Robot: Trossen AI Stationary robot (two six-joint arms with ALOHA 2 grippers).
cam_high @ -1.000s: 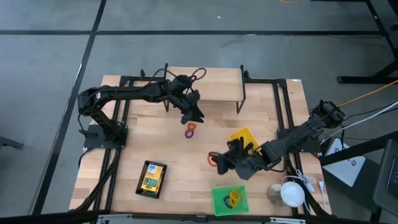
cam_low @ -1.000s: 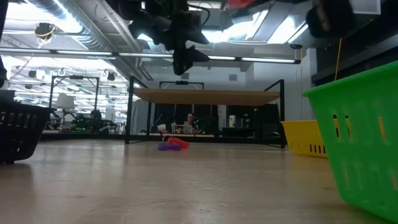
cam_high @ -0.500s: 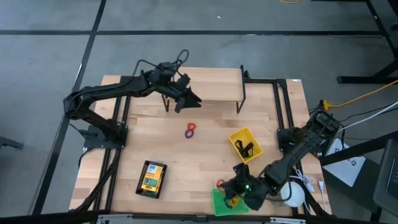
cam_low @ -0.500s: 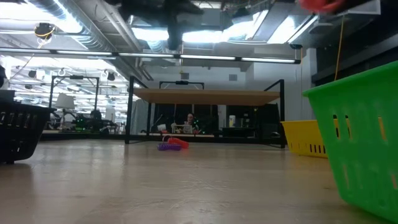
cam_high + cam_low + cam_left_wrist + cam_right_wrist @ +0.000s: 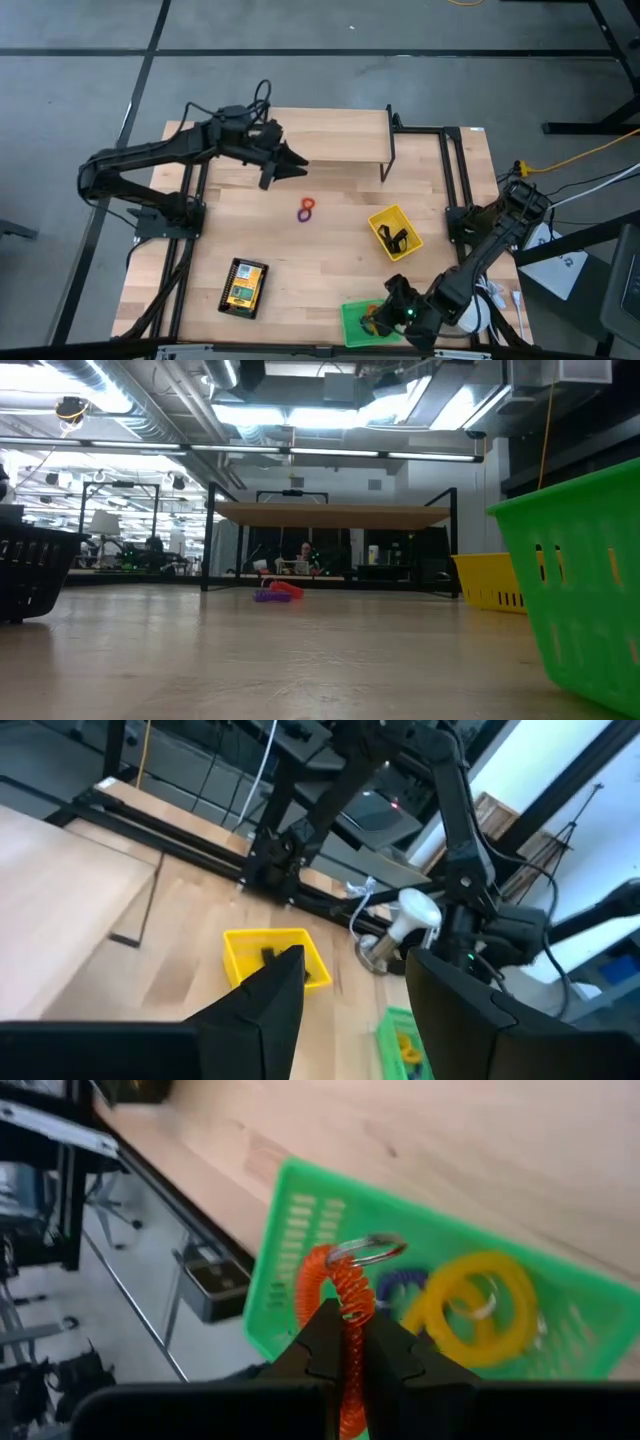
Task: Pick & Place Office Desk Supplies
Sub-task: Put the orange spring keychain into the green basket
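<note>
green bin front edge | yellow bin (mid-right) | black mesh tray

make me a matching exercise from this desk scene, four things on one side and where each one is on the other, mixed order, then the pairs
Things:
1. orange coil ring
2. yellow coil ring
3. black clips
4. purple and red rings

Places:
A. inside the yellow bin
B. loose on the bare table
C. lying in the green bin
D. pinched in the right gripper above the green bin

Pairs: 1-D, 2-C, 3-A, 4-B
</note>
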